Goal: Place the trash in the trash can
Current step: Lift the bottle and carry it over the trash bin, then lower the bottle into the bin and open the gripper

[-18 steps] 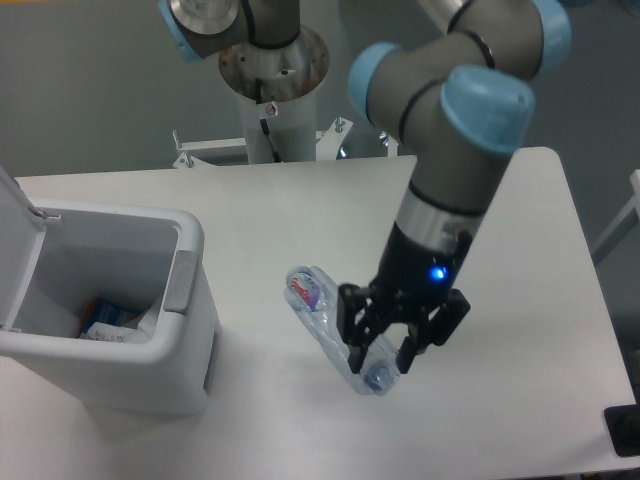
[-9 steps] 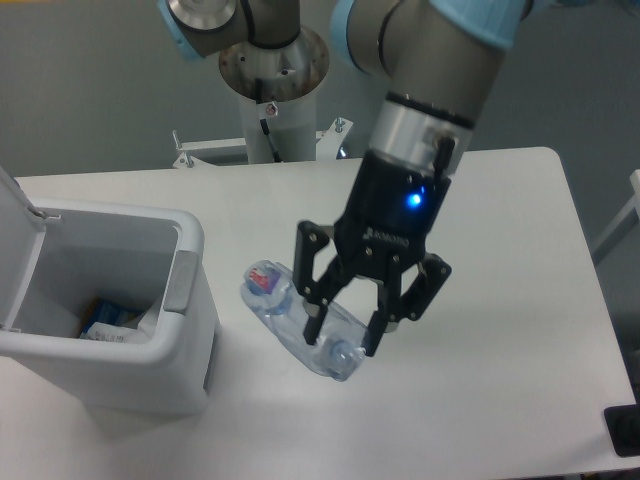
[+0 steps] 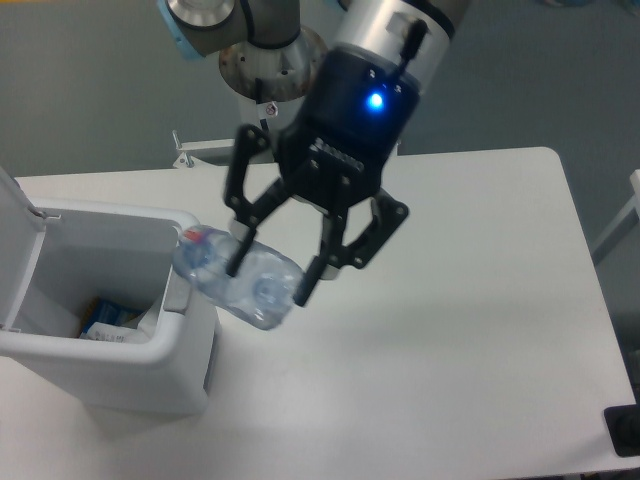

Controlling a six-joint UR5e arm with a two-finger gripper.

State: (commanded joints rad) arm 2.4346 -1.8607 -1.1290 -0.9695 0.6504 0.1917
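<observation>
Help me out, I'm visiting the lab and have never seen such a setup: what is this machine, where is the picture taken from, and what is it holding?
This is a single robot arm with grey tubes and blue joint caps, bolted at the back of a white table. One fixed camera looks down from above the front of the table. At the arm's end is a black two-finger gripper, clamped on a clear plastic bottle with a blue-and-red label, held in the air beside the rim of the open white trash can. Inside the can lie a blue-and-yellow packet and something white.

A white table [image 3: 480, 330] carries a black object [image 3: 624, 430] at its corner.
</observation>
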